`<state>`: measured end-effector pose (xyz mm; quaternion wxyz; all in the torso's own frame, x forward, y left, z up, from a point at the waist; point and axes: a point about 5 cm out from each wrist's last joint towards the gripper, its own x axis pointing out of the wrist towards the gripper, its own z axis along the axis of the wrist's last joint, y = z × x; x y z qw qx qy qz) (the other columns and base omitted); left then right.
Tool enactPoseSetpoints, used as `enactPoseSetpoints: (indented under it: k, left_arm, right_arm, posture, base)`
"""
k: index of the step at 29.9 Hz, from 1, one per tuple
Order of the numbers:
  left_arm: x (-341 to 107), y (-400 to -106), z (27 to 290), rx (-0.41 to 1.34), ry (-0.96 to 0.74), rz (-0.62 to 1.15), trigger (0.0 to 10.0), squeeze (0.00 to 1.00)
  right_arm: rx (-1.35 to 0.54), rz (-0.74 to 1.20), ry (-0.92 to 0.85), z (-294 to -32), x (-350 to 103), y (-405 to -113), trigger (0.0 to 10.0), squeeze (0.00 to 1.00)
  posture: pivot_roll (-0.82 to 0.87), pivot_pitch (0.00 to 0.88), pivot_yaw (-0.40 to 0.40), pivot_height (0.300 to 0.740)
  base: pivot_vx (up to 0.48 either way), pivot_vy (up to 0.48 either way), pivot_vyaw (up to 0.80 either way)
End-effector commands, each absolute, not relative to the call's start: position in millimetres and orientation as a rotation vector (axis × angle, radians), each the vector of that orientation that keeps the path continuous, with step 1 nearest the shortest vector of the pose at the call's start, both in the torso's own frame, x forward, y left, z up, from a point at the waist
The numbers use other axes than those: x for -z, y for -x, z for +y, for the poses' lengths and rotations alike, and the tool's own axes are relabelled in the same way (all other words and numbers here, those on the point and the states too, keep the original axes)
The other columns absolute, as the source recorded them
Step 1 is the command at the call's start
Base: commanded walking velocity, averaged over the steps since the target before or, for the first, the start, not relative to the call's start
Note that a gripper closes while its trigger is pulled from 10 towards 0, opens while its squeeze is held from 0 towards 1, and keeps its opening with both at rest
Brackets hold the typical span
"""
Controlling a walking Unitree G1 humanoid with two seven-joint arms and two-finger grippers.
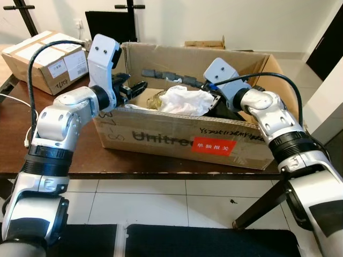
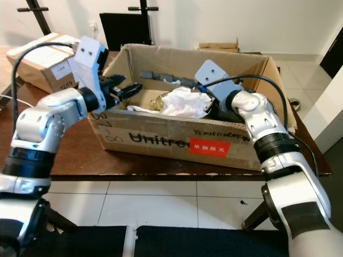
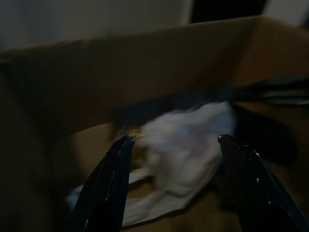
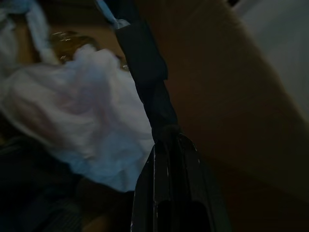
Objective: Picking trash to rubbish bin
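Both wrist views are dark and blurred. My right gripper point(image 4: 166, 145) is down inside the cardboard box point(image 1: 161, 134), behind the crumpled white plastic point(image 1: 185, 100); from the head views its fingers are hidden by that plastic and by the wrist housing. In the right wrist view the two black fingers lie pressed together, clenched, with a dark strip point(image 4: 145, 67) running up from their tips; I cannot tell whether the strip is pinched between them.

My left gripper point(image 1: 130, 89) reaches over the box's left wall, fingers spread apart and holding nothing, pointing at the white plastic. Its wrist view shows the plastic between and beyond the two fingers point(image 3: 113, 179), not touching them as far as I can tell.

Box contents: white plastic at centre, a yellowish clear item point(image 1: 154, 99) just beside it on the left and partly covered, a dark mass under my right wrist, one long dark grey strip running out from my right gripper's fingertips.

Box sits on a dark wooden table point(image 1: 64, 155). A smaller taped carton point(image 1: 51, 59) stands at the table's far left. Tiled floor point(image 1: 177, 206) below.
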<state>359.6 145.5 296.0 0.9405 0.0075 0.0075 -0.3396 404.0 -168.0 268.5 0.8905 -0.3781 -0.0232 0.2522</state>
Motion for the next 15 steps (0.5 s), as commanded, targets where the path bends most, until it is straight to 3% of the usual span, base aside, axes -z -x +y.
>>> enactPoseSetpoints:
  k: [1,4,5,6,15]
  left_arm:
    - [-297.5,-358.2,138.1,0.757,-0.009,0.033,10.0,0.00]
    - [-297.5,-359.0,137.3,0.770,-0.024,0.044,10.0,0.00]
    - [-297.5,-359.4,137.3,0.773,-0.031,0.049,10.0,0.00]
    - [-296.5,-359.8,136.5,0.780,-0.024,0.064,10.0,0.00]
    - [-292.2,-356.6,133.6,0.811,-0.058,0.108,10.0,0.00]
  right_arm:
    - [-0.548,-0.012,0.805,-172.4,-259.5,-404.1,10.0,0.00]
    - [-0.549,-0.016,0.816,-172.9,-258.8,-405.3,10.0,0.00]
    - [-0.548,-0.018,0.822,-173.1,-258.5,-406.0,10.0,0.63]
    - [-0.555,-0.026,0.795,-172.9,-259.8,-406.3,10.0,1.00]
    - [-0.585,-0.061,0.771,-169.9,-264.6,-406.5,10.0,1.00]
  posture:
    - [0.00,0.087,0.003,0.740]
    - [0.00,0.086,0.004,0.740]
    - [0.00,0.086,0.004,0.740]
    - [0.00,0.087,0.006,0.740]
    - [0.00,0.088,0.004,0.740]
  base:
    - [0.000,0.000,0.00]
    - [0.000,0.000,0.00]
    - [0.000,0.000,0.00]
    - [0.000,0.000,0.00]
    - [0.000,0.000,0.00]
